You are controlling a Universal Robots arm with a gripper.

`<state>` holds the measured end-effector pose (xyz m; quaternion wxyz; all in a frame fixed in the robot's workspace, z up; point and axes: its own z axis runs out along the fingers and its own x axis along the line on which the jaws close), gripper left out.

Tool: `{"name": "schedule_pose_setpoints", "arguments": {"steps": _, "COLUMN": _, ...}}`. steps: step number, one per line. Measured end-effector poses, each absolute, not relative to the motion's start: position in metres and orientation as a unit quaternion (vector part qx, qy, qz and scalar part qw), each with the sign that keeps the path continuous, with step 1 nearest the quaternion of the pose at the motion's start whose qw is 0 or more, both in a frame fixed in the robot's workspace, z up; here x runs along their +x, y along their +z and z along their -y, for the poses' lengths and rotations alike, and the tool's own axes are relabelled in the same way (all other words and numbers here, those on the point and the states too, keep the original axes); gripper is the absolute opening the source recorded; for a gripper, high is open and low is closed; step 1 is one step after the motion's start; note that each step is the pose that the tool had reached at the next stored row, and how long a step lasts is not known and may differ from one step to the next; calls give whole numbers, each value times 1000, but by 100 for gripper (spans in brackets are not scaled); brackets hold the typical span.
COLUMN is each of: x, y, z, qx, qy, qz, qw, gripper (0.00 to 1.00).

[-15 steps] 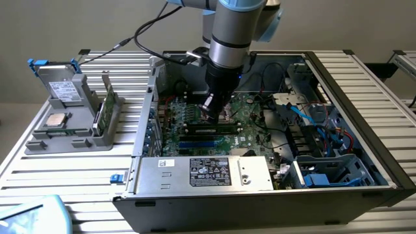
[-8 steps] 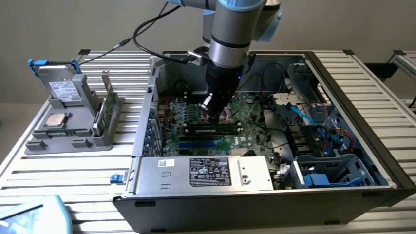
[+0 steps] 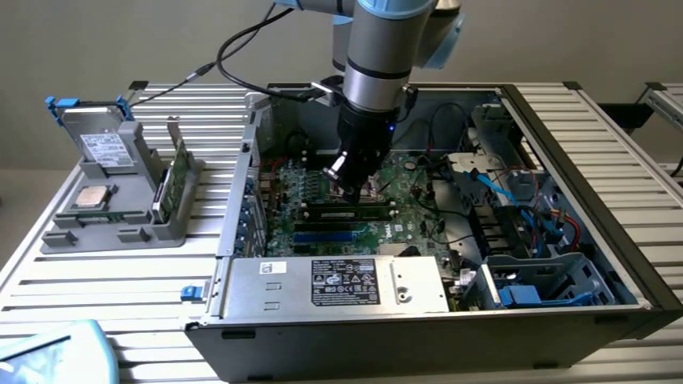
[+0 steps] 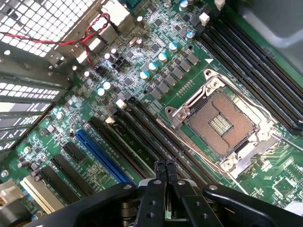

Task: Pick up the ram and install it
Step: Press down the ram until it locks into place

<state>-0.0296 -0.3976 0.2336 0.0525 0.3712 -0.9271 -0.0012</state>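
In the exterior view the ram (image 3: 347, 213), a long dark stick with a pale label, lies along a memory slot of the green motherboard (image 3: 411, 228) inside the open computer case. My gripper (image 3: 353, 186) hangs straight down just above its middle. Whether the tips touch it I cannot tell. In the wrist view the black fingers (image 4: 158, 182) are pressed together, gripper (image 4: 164, 165) shut with nothing between them, over the row of black memory slots (image 4: 142, 127) beside the open processor socket (image 4: 222, 123).
A silver power supply (image 3: 336, 284) fills the case's near side; cables and drive cages (image 3: 533, 264) crowd the exterior view's right. On the table at the exterior view's left, a grey holder (image 3: 117, 200) carries a green bracketed card (image 3: 176, 172), a processor (image 3: 91, 196) and a drive (image 3: 101, 144).
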Motion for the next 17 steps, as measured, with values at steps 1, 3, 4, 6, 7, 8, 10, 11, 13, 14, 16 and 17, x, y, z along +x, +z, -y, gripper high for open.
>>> {"name": "schedule_pose_setpoints", "arguments": {"steps": 1, "x": -30, "y": 234, "z": 398, "qx": 366, "qy": -1, "qz": 929, "qw": 52, "gripper": 10}}
{"name": "schedule_pose_setpoints", "arguments": {"steps": 3, "x": -30, "y": 234, "z": 398, "qx": 355, "qy": -1, "qz": 934, "qw": 52, "gripper": 10}}
{"name": "schedule_pose_setpoints", "arguments": {"steps": 4, "x": -30, "y": 234, "z": 398, "qx": 349, "qy": -1, "qz": 936, "qw": 52, "gripper": 10}}
{"name": "schedule_pose_setpoints", "arguments": {"steps": 6, "x": -30, "y": 234, "z": 398, "qx": 338, "qy": -1, "qz": 940, "qw": 52, "gripper": 10}}
{"name": "schedule_pose_setpoints", "arguments": {"steps": 7, "x": -30, "y": 234, "z": 398, "qx": 332, "qy": -1, "qz": 942, "qw": 52, "gripper": 10}}
{"name": "schedule_pose_setpoints", "arguments": {"steps": 8, "x": -30, "y": 234, "z": 398, "qx": 327, "qy": -1, "qz": 944, "qw": 51, "gripper": 10}}
{"name": "schedule_pose_setpoints", "arguments": {"steps": 10, "x": -30, "y": 234, "z": 398, "qx": 316, "qy": -1, "qz": 947, "qw": 51, "gripper": 10}}
{"name": "schedule_pose_setpoints", "arguments": {"steps": 11, "x": -30, "y": 234, "z": 398, "qx": 310, "qy": -1, "qz": 949, "qw": 51, "gripper": 10}}
{"name": "schedule_pose_setpoints", "arguments": {"steps": 13, "x": -30, "y": 234, "z": 398, "qx": 299, "qy": -1, "qz": 953, "qw": 52, "gripper": 10}}
{"name": "schedule_pose_setpoints", "arguments": {"steps": 14, "x": -30, "y": 234, "z": 398, "qx": 293, "qy": 0, "qz": 955, "qw": 52, "gripper": 10}}
{"name": "schedule_pose_setpoints", "arguments": {"steps": 16, "x": -30, "y": 234, "z": 398, "qx": 282, "qy": 1, "qz": 958, "qw": 52, "gripper": 10}}
{"name": "schedule_pose_setpoints", "arguments": {"steps": 17, "x": -30, "y": 234, "z": 398, "qx": 277, "qy": 1, "qz": 960, "qw": 52, "gripper": 10}}
